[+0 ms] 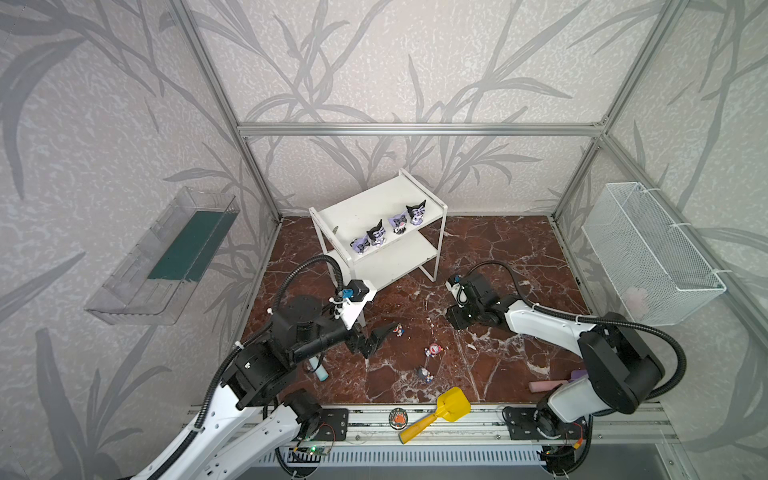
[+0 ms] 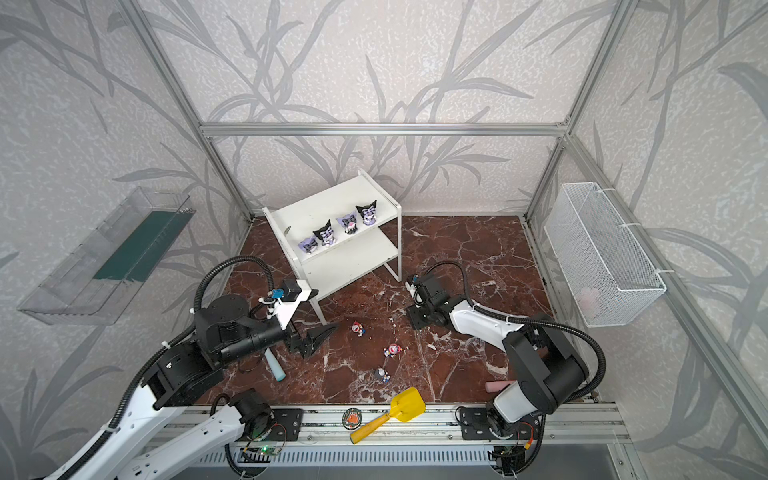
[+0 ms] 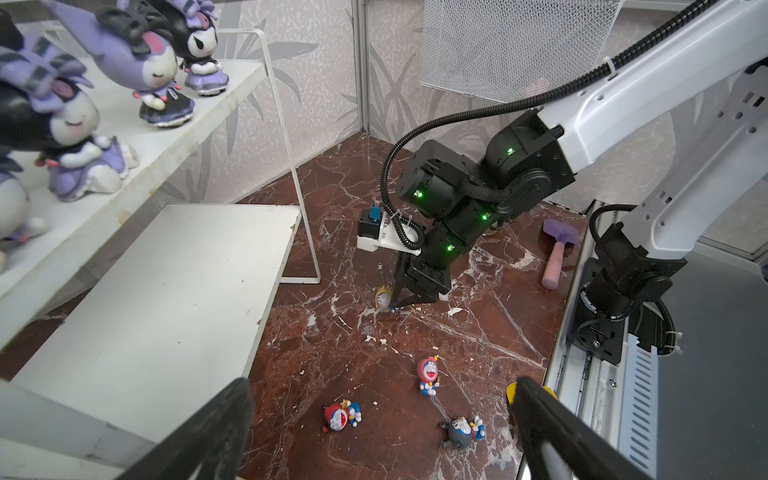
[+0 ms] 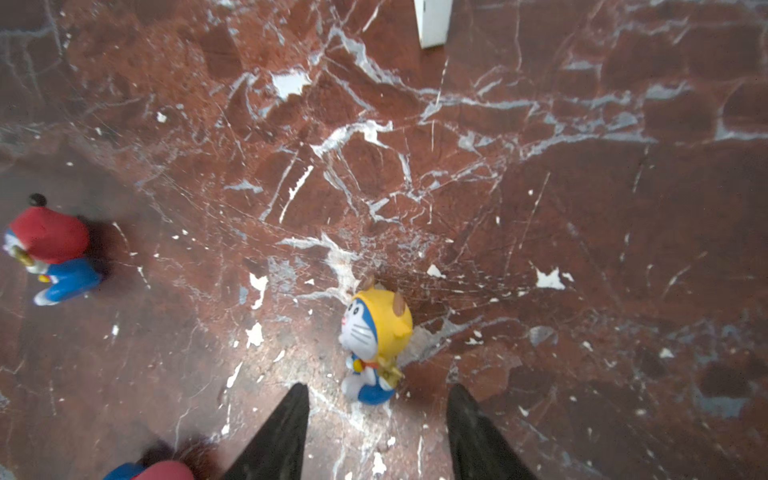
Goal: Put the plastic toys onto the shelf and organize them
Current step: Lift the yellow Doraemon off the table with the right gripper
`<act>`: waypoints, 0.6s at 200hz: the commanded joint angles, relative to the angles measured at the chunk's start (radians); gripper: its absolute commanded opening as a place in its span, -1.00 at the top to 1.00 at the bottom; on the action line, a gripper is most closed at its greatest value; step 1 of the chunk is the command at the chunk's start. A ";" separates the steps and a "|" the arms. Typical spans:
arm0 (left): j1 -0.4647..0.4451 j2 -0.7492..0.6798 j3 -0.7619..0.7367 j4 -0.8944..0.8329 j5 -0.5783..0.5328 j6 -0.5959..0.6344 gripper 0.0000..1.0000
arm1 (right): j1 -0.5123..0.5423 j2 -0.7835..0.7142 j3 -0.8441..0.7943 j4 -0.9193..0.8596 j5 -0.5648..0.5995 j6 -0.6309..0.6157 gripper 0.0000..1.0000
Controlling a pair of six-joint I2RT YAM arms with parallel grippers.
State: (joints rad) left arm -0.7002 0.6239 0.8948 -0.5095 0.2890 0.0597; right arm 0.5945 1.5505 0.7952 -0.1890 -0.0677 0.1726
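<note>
Top view, low centre: grey-headed toy (image 1: 424, 374), pink-headed toy (image 1: 433, 350) and red-headed toy (image 1: 399, 330) lie loose on the marble floor (image 1: 519, 257). Left gripper (image 1: 383, 338) hangs high above the floor, jaws wide, holding nothing. Right gripper (image 3: 413, 300) points down, jaws parted. Yellow-headed toy (image 4: 376, 328) lies just off its tips, ungripped. Upper centre: shelf (image 1: 374, 203), four purple figurines (image 1: 377, 235) along the top board's front edge.

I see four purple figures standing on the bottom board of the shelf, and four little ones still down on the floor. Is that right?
Not quite. The four purple figures stand on the top board of the shelf, not the bottom one; both top views show it. The four little ones are indeed still on the floor, as the left wrist view shows.
</note>
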 commanded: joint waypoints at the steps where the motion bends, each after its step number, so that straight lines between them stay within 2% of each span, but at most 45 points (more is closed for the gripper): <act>1: 0.004 -0.006 -0.004 -0.014 0.005 0.006 -0.98 | -0.002 0.040 0.052 -0.041 0.018 0.014 -0.10; 56: 0.005 0.018 0.002 -0.032 0.010 0.008 -0.98 | -0.007 0.119 0.116 -0.048 0.011 0.012 -0.08; 120: 0.005 0.022 -0.005 -0.024 0.010 0.010 -0.98 | -0.013 0.183 0.168 -0.087 -0.012 0.001 0.14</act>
State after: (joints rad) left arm -0.7002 0.6476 0.8948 -0.5243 0.2893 0.0597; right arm 0.5858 1.7012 0.9375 -0.2337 -0.0647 0.1753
